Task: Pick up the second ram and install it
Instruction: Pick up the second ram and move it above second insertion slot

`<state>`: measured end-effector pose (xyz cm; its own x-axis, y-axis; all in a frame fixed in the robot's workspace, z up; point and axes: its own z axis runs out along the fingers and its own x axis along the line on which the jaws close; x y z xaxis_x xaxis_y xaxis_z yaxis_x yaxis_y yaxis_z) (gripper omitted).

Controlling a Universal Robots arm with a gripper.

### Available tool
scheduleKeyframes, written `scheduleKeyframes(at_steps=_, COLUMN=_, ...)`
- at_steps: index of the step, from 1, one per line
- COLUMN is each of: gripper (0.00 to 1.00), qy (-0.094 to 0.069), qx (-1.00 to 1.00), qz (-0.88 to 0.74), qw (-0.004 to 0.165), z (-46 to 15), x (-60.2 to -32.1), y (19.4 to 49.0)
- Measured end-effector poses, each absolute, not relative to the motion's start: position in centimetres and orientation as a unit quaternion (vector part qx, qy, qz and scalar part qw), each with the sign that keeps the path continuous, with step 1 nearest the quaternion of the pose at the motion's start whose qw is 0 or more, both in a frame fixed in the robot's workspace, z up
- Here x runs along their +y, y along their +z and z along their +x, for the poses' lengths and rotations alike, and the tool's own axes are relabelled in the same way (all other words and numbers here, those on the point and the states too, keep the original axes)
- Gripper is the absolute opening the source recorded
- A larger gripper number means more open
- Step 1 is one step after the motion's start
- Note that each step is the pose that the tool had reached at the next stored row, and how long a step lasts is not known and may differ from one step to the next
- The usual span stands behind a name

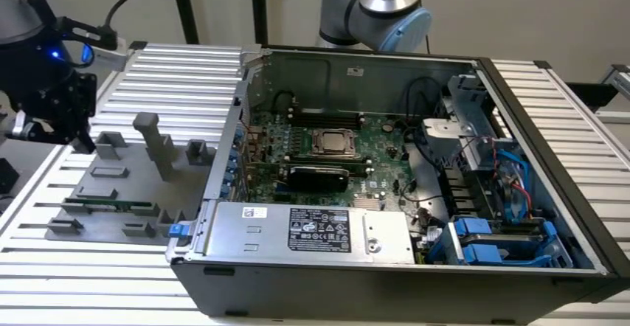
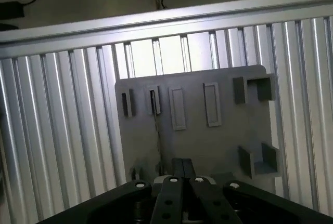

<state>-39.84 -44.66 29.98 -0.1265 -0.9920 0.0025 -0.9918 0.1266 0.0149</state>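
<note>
The second ram (image 1: 108, 206) is a narrow green stick standing on edge between small grey blocks, near the front of the grey holder plate (image 1: 118, 186). In the wrist view the second ram (image 2: 158, 141) appears as a thin dark line running across the holder plate (image 2: 208, 146) toward my fingers. My black gripper (image 1: 77, 143) hovers over the plate's far corner at the exterior view's left, well above the stick and apart from it. In the wrist view the gripper (image 2: 182, 168) has its two fingers pressed together with nothing between them.
An open computer case (image 1: 394, 282) sits at the exterior view's right of the plate, with the green motherboard (image 1: 384, 156), CPU socket (image 1: 333, 143) and power supply (image 1: 305, 230) inside. A tall grey post (image 1: 153, 141) rises from the plate. Ribbed aluminium table (image 1: 88, 274) lies all around.
</note>
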Motion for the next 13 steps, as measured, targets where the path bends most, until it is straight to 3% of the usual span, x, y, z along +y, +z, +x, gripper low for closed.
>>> scheduleKeyframes(at_steps=9, gripper=0.00, qy=-0.002, qx=-0.732, qz=0.681, qw=0.008, z=-39.3, x=-45.0, y=28.5)
scheduleKeyframes(at_steps=10, gripper=1.00, qy=-0.002, qx=-0.731, qz=0.682, qw=0.009, z=-39.3, x=-45.0, y=28.4)
scheduleKeyframes(at_steps=13, gripper=1.00, qy=-0.001, qx=-0.728, qz=0.685, qw=0.009, z=-39.1, x=-45.3, y=27.8)
